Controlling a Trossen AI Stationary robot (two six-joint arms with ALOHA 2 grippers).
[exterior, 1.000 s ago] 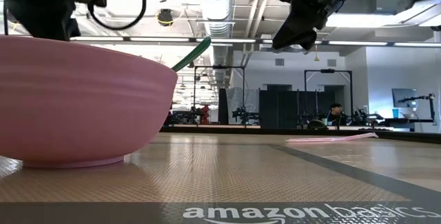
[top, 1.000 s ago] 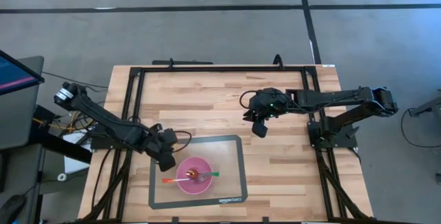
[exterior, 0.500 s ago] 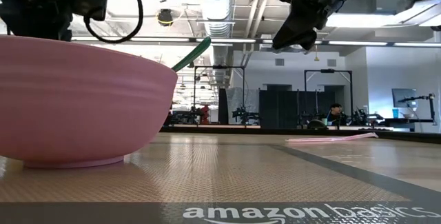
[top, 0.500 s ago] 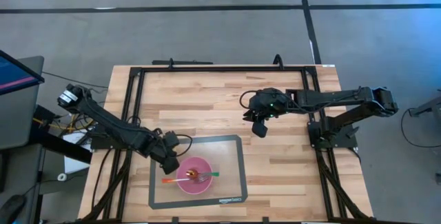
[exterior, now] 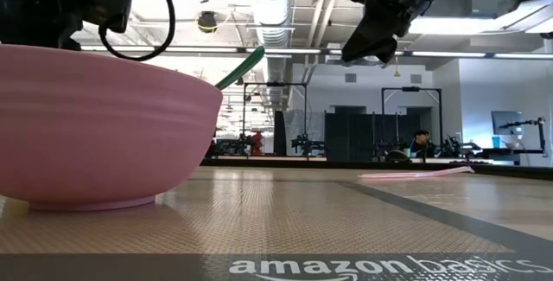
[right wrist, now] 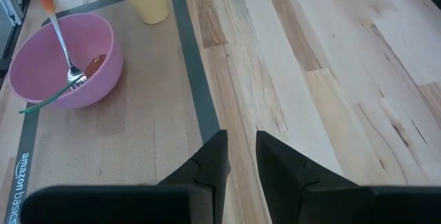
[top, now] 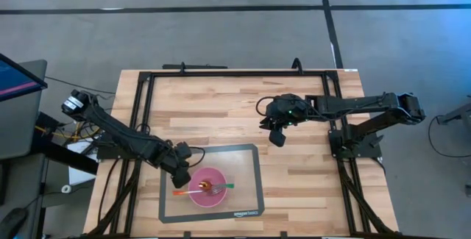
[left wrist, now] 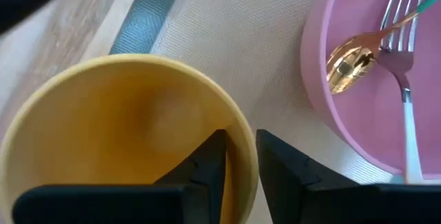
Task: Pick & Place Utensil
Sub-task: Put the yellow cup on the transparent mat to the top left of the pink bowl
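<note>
Fork (left wrist: 406, 114) and spoon (left wrist: 353, 58) lie in pink bowl (top: 207, 188) on mat (top: 249, 162), near desk (top: 221, 106) edge. Left end effector (left wrist: 239, 156) just beside bowl, fingers straddling yellow cup (left wrist: 103, 127) rim w/ small gap. Right end effector (top: 277, 137) farther back over bare wood, fingers slightly apart, holding nothing.

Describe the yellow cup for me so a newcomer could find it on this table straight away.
Start at the tan baking mat with the dark border at the near edge of the wooden table. On it sits the round pink bowl holding utensils; the plain yellow plastic cup stands just beside that, near the mat's border, under the left tool. It is the only yellow, empty container.
</note>
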